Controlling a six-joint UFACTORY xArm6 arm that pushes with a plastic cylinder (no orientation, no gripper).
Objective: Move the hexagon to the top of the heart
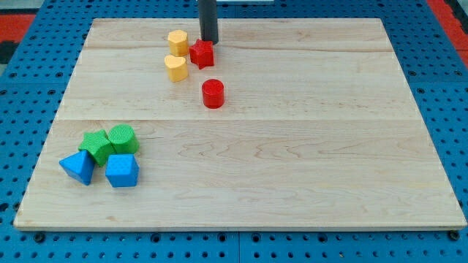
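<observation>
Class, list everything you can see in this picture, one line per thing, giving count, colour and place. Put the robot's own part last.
Yellow hexagon: one, yellow, near the view's top, left of the rod.
Yellow heart: one, yellow, just below the hexagon.
Red star: one, red, right of the two yellow blocks.
Red cylinder: one, red, below the star, standing apart.
Green star: one, green, lower left cluster.
Green cylinder: one, green, right of the green star.
Blue triangle: one, blue, leftmost of the cluster.
Blue block: one, blue, right of the triangle; shape unclear.
Wooden board: one, pale wood, on a blue pegboard.
My tip: one, dark rod end, just above the red star, right of the hexagon.
</observation>
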